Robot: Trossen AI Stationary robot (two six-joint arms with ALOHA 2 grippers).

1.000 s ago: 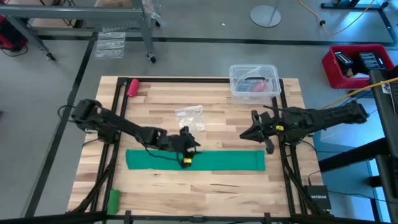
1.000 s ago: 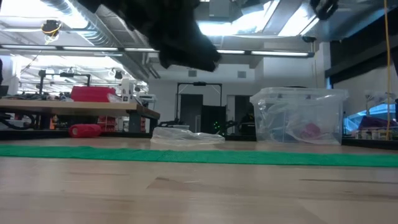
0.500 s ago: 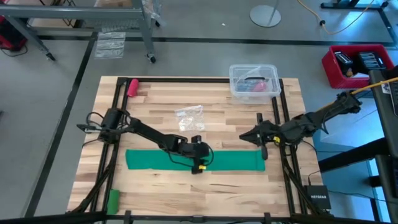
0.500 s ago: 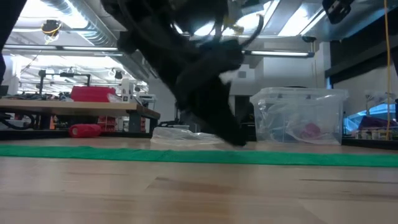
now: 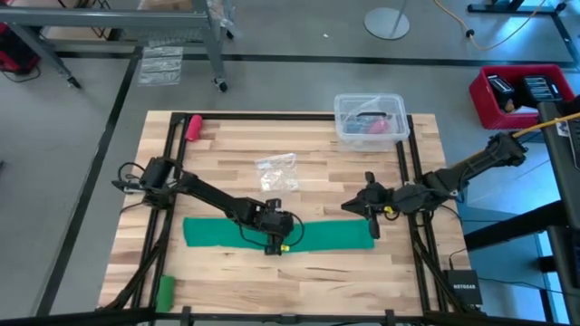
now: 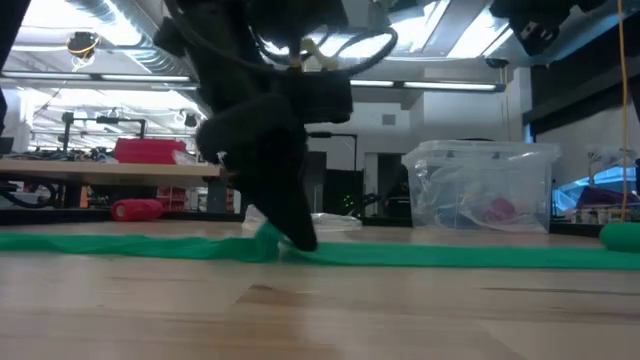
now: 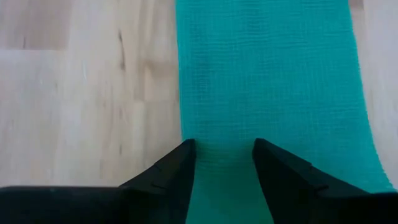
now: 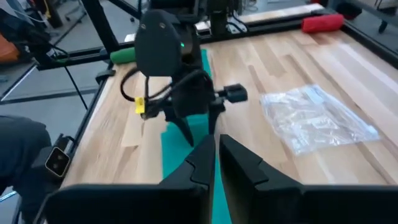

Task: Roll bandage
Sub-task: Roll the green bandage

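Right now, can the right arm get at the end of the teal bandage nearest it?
Probably yes. The right gripper, shut, hovers at the bandage's near end with nothing between; the left gripper works farther along the strip.

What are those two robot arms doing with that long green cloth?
They are getting ready to roll up the bandage, which lies flat in a long strip on the wooden table. The left gripper is down on the middle of the strip with its fingers open over the cloth. The right gripper is shut and sits at the strip's far right end. Most of the strip is not yet rolled.
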